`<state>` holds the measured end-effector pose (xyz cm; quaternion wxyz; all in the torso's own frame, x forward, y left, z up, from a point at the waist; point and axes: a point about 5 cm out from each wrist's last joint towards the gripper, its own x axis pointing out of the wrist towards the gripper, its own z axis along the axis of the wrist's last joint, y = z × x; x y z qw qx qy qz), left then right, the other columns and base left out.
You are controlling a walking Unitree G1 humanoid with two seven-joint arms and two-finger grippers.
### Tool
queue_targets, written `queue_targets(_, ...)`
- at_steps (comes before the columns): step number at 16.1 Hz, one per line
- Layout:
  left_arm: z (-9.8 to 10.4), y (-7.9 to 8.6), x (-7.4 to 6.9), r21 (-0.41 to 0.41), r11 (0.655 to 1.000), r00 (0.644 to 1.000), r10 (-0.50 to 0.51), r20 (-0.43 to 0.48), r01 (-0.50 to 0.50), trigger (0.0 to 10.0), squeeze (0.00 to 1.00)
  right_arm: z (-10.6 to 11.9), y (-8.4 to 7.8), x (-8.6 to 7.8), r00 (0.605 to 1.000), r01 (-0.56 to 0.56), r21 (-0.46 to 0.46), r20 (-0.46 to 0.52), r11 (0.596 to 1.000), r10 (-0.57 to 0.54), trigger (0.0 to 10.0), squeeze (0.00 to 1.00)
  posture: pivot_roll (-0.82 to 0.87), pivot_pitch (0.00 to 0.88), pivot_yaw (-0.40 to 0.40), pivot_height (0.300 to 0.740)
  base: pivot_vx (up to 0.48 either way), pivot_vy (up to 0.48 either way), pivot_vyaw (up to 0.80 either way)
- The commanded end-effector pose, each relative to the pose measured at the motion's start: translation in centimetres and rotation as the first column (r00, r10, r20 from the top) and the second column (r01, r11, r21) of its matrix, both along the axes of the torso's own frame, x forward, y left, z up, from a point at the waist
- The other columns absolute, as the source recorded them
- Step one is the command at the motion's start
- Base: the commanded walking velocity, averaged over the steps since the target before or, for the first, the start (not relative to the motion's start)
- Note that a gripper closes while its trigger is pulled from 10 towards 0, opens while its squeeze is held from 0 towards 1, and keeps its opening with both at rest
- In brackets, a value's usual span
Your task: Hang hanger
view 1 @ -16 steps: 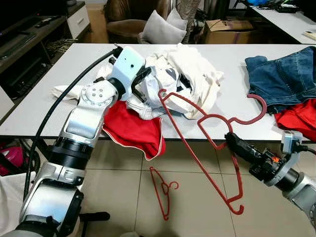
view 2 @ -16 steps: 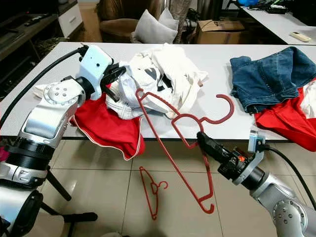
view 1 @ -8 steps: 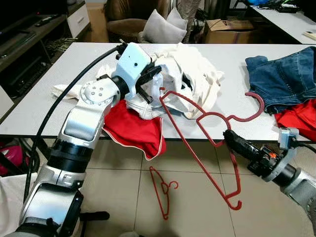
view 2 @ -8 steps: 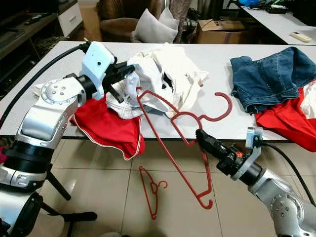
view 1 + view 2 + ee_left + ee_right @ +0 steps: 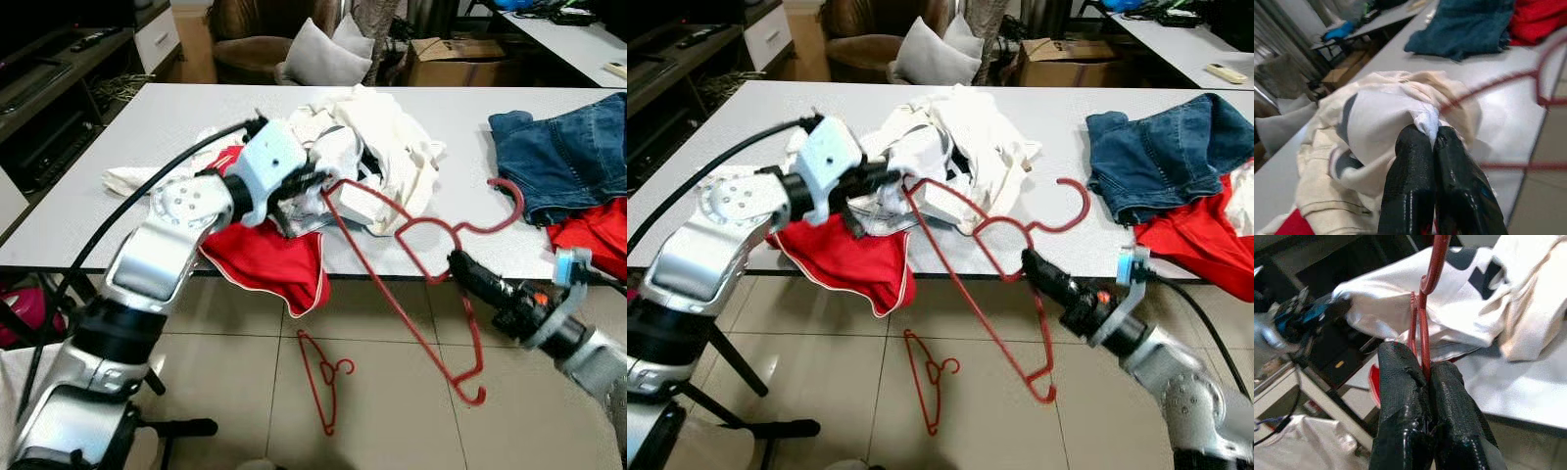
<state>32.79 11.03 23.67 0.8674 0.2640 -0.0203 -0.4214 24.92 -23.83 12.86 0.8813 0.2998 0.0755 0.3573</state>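
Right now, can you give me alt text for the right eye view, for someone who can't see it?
The right gripper holds a large red hanger at the table edge, its far end by a white garment that the left gripper pinches. Red cloth overhangs the edge; another red hanger lies on the floor.

My left gripper (image 5: 312, 182) is dropping lower and tugging the white shirt (image 5: 377, 147) fold toward the table edge, right up against the hanger (image 5: 416, 257) tip. My right gripper (image 5: 460, 264) is shifting the hanger slightly and tilting it toward the shirt.
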Motion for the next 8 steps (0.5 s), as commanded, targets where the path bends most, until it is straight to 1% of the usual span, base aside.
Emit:
queue_targets(1,-0.1,-0.1,-0.3,0.017,1.000,1.000,-0.017,-0.009,0.017,0.0,0.00,0.3,-0.3,0.6,0.999,0.041,-0.013,0.015,0.999,-0.041,10.0,0.00,-0.07,0.000,0.019,0.740,0.000,0.000,0.00)
queue_targets(3,-0.1,-0.2,-0.5,0.004,1.000,0.999,-0.024,-0.024,0.024,0.0,0.00,0.1,-0.3,0.9,0.998,0.059,-0.021,0.011,0.998,-0.059,10.0,0.00,-0.07,0.000,0.017,0.740,0.000,0.000,0.00)
queue_targets(4,0.0,-0.3,-0.7,-0.011,0.999,0.999,-0.034,-0.037,0.034,0.0,0.00,-0.1,0.0,1.3,0.997,0.076,-0.019,0.003,0.997,-0.076,10.0,0.00,-0.06,0.000,0.018,0.740,0.000,0.000,0.00)
queue_targets(5,0.1,-0.5,-0.9,-0.029,0.999,0.997,-0.047,-0.053,0.045,0.0,0.00,-0.3,0.6,1.7,0.997,0.081,-0.015,-0.004,0.997,-0.081,10.0,0.00,-0.06,0.000,0.020,0.740,0.000,0.000,0.00)
queue_targets(6,0.2,-0.6,-1.0,-0.037,0.998,0.997,-0.055,-0.059,0.053,0.0,0.00,-0.4,0.8,1.9,0.997,0.080,-0.014,-0.004,0.997,-0.080,10.0,0.00,-0.06,0.000,0.020,0.740,0.000,0.000,0.00)
queue_targets(7,0.6,-1.1,-1.3,-0.087,0.994,0.994,-0.075,-0.077,0.068,0.0,0.00,-0.7,1.6,2.3,0.996,0.083,-0.006,-0.012,0.997,-0.083,10.0,0.00,-0.06,0.000,0.023,0.740,0.000,0.000,0.00)
queue_targets(8,0.8,-1.4,-1.4,-0.116,0.990,0.993,-0.084,-0.084,0.074,0.0,0.00,-0.9,2.1,2.6,0.996,0.089,0.000,-0.024,0.996,-0.089,10.0,0.00,-0.06,0.000,0.026,0.740,0.000,0.000,0.00)
